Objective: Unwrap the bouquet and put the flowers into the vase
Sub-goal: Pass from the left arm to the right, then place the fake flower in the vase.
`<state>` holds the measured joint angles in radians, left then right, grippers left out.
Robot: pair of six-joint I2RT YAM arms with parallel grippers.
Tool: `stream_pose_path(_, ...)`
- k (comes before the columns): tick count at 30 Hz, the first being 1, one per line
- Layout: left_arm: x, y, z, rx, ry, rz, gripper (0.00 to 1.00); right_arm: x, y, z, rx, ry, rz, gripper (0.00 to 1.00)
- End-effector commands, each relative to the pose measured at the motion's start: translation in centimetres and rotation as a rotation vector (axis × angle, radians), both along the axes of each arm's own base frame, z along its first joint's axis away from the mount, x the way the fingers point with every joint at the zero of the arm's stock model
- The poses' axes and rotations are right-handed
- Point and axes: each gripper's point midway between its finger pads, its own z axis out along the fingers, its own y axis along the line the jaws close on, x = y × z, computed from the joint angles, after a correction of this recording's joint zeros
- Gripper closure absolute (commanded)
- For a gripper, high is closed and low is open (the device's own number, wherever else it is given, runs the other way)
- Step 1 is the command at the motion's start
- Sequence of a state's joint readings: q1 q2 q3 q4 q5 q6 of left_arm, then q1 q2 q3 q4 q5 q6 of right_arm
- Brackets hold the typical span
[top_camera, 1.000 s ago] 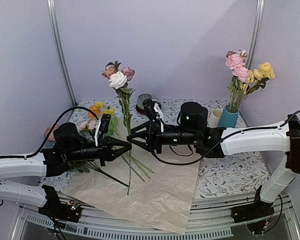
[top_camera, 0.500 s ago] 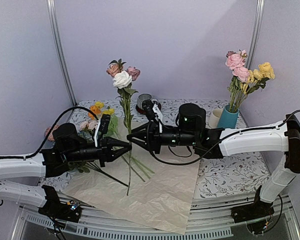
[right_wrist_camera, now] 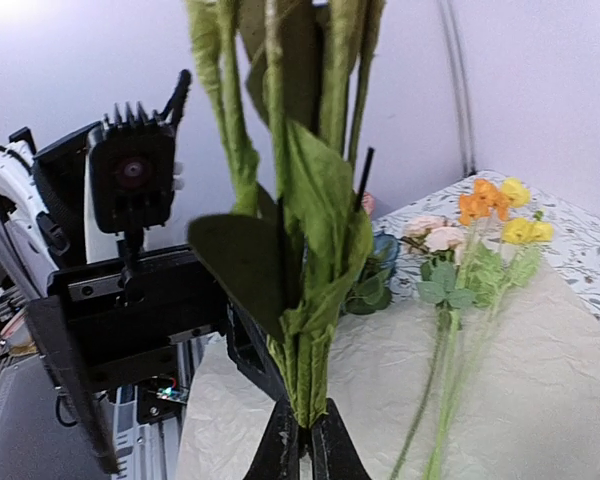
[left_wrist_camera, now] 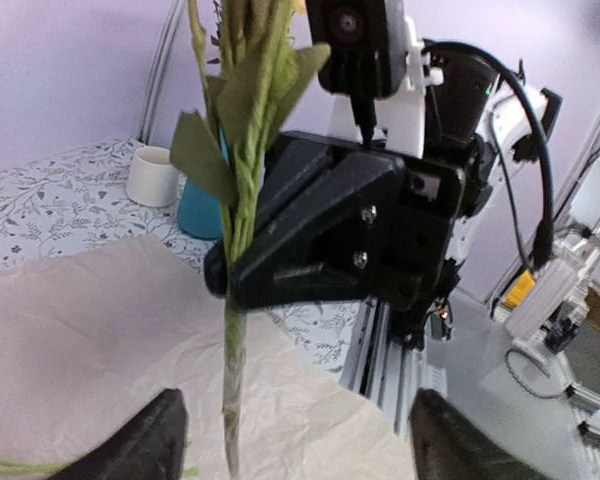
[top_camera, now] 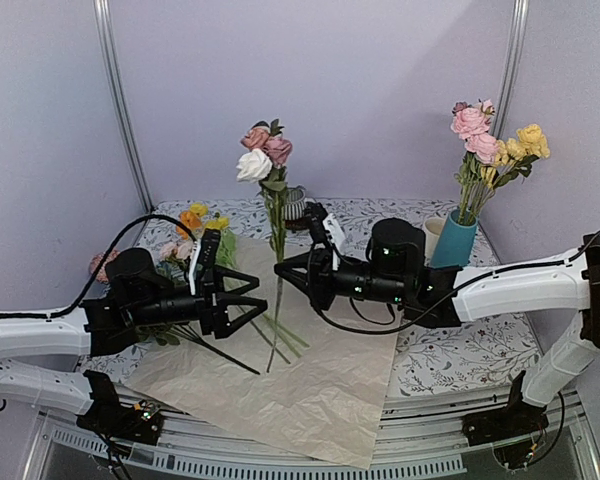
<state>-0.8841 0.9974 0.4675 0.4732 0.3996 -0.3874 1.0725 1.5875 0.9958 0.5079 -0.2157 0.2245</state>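
Top external view: the right tool (top_camera: 278, 270) is clamped together on the stems of the held flowers (top_camera: 276, 215), a small bunch of one white and two pink roses.
Left tool: the left tool (top_camera: 257, 297) has its jaws apart and grips nothing; the stems stand just off its tips, and none appears to touch a finger.
Right wrist view: the stems are pinched low between the two fingers, and the leaves and stalks rise straight up out of the grip.
Long axis: the bunch is near upright, with the blooms on top and the cut ends hanging below the grip over the wrapping paper (top_camera: 310, 385).
Vase: the teal vase (top_camera: 456, 238) stands toward the far right of the tabletop (top_camera: 460, 350), just beside a cream mug (top_camera: 432, 235), with pink and yellow blooms (top_camera: 490, 150) already in it.
Bearing: the held flowers are well apart from the vase, on its left.
Nearer arm: the right arm is nearer, since its forearm runs close past the vase; the left tool is farther from the vase than the stems are.
Loose flowers: the orange and yellow loose flowers (top_camera: 195, 225) lie on the paper, farther left of the vase than the held bunch.
Coming move, judged: carry the bunch rightward, raise it until the cut ends clear the rim, then lower it beside the blooms already in the vase.
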Motion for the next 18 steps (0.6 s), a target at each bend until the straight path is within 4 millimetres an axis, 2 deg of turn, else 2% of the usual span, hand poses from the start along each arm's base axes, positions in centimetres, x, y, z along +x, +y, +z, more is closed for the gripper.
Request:
stream_pose_path(1,0.1,0.4,0.1,-0.008,-0.001,0.034,0.07,2.4,-3.6,2.3,0.038,-0.060,-0.217,0.97)
stream_pose_path(4,0.2,0.6,0.4,-0.015,-0.006,0.048,0.02,3.3,-5.7,2.3,0.026,-0.087,-0.319,0.98)
stream_pose_path(13,0.6,1.7,-0.3,-0.040,0.005,0.113,0.02,6.5,-10.7,1.8,-0.113,-0.183,-0.604,0.98)
stream_pose_path(15,0.5,2.0,-0.2,-0.044,0.003,0.117,0.02,7.2,-11.9,2.5,-0.137,-0.218,-0.661,0.98)
stream_pose_path(18,0.3,2.4,-0.3,-0.054,0.001,0.124,0.03,8.7,-14.5,5.0,-0.209,-0.320,-0.759,0.98)
